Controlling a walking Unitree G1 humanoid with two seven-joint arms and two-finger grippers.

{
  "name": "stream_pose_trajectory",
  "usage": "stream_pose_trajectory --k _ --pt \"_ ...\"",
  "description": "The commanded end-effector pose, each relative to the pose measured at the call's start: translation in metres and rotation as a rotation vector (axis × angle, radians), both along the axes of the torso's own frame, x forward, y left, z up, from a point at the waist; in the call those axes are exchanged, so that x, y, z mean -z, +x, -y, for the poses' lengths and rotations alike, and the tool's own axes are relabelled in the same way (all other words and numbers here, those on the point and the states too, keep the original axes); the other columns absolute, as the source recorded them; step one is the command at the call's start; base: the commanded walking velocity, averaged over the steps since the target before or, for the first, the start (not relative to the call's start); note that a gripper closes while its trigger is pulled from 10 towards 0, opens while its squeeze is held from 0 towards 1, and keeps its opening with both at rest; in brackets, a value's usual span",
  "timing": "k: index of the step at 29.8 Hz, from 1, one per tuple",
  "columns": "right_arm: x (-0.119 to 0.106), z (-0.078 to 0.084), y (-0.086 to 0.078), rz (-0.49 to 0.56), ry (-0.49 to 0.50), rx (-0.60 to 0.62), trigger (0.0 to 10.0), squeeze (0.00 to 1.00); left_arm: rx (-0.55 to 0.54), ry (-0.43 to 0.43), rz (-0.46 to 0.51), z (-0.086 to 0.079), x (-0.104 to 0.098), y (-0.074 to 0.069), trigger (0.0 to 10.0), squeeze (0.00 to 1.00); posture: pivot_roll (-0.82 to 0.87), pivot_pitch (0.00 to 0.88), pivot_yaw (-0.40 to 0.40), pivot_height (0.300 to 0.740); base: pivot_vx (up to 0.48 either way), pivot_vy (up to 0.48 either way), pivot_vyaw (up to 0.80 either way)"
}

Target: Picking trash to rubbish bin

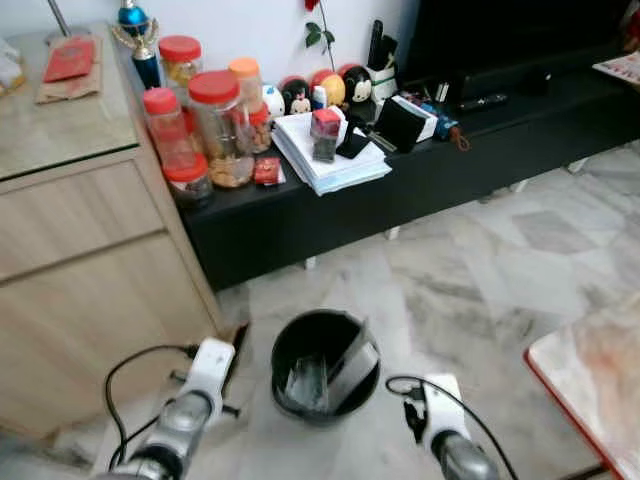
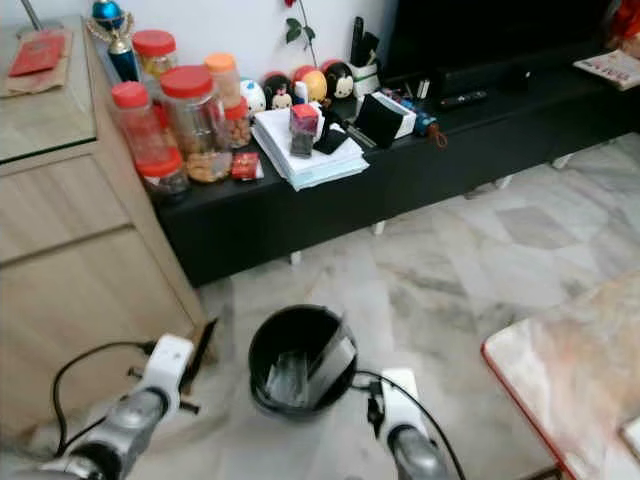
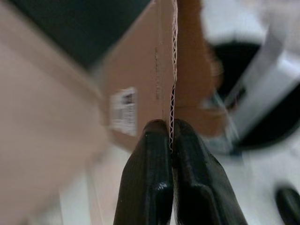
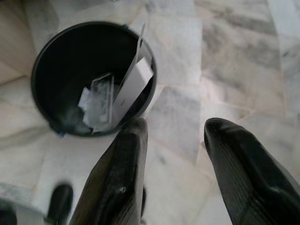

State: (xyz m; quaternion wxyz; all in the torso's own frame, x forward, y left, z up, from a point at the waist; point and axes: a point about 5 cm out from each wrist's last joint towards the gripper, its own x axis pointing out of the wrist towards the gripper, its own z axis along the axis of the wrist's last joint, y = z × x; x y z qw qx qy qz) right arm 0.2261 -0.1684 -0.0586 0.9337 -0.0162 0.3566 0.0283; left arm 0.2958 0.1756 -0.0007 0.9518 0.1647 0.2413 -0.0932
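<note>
1. Marble floor spreads under the robot, with a wooden cabinet on its left and a long black TV console along the far wall.
2. Nearest, the left gripper has its two black fingers pinched together on the edge of a corrugated cardboard box (a white label shows on one face), held low just beside the bin's left rim.
3. On the other side, the right gripper hangs with fingers apart and nothing between them, just beside the bin.
4. Between the two arms stands the black rubbish bin, already holding a slanted white box and some clear plastic wrapping.
5. Judged from this, the task is partly done: some trash is in, and the cardboard is lifted but not yet dropped.
6. Farther off, the console carries red-lidded snack jars, a stack of papers and small figurines; whether any of it counts as trash cannot be told
</note>
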Motion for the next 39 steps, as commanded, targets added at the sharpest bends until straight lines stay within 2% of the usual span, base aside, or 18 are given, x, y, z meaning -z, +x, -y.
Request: stream_pose_trajectory --k 1,5,8,14,20,24,27,32,34,37,39 --pt "0.001 -0.010 0.000 0.001 0.022 -0.009 10.0 0.00 0.009 0.030 0.004 -0.008 -0.001 -0.001 10.0 0.00 0.16 0.137 -0.027 0.740 0.480 0.000 0.00" --pt "-0.001 -0.012 0.002 0.013 0.014 -0.033 10.0 0.00 0.027 0.005 0.049 -0.003 -0.011 0.009 10.0 0.00 0.16 0.137 -0.025 0.740 0.444 0.000 0.00" --pt "-0.002 -0.014 0.004 0.020 0.014 -0.047 10.0 0.00 0.037 -0.021 0.065 0.000 -0.015 0.012 10.0 0.00 0.16 0.139 -0.025 0.740 0.000 0.000 0.00" --pt "-0.008 -0.015 0.011 0.054 0.005 -0.068 10.0 0.00 0.171 -0.096 0.028 0.020 -0.020 0.018 10.0 0.00 0.16 0.140 -0.024 0.740 0.000 0.000 0.00" --pt "-0.010 -0.016 0.015 0.070 0.005 -0.084 10.0 0.00 0.264 -0.116 0.019 0.035 -0.023 0.021 10.0 0.00 0.16 0.140 -0.024 0.740 0.000 0.000 0.00" --pt "-0.012 -0.019 0.018 0.083 0.004 -0.104 10.0 0.00 0.319 -0.195 0.009 0.048 -0.028 0.024 10.0 0.00 0.16 0.141 -0.024 0.740 0.000 0.000 0.00" --pt "-0.015 -0.020 0.021 0.094 -0.006 -0.118 10.0 0.00 0.326 -0.190 -0.005 0.051 -0.029 0.025 10.0 0.00 0.15 0.142 -0.023 0.740 0.000 0.000 0.00" --pt "-0.022 -0.022 0.030 0.122 -0.011 -0.124 10.0 0.00 0.276 -0.188 -0.038 0.050 -0.025 0.024 10.0 0.00 0.14 0.143 -0.022 0.740 0.000 0.000 0.00" --pt "-0.029 -0.024 0.039 0.154 -0.022 -0.133 10.0 0.00 0.243 -0.180 -0.052 0.048 -0.022 0.023 10.0 0.00 0.13 0.147 -0.022 0.740 0.000 0.000 0.00" --pt "-0.043 -0.025 0.054 0.217 0.008 -0.127 10.0 0.00 0.212 -0.247 -0.067 0.051 -0.021 0.023 10.0 0.00 0.12 0.153 -0.027 0.740 0.000 0.000 0.00" --pt "-0.047 -0.027 0.059 0.234 0.023 -0.126 10.0 0.00 0.226 -0.255 -0.080 0.055 -0.020 0.021 10.0 0.00 0.12 0.155 -0.029 0.740 0.000 0.000 0.00"
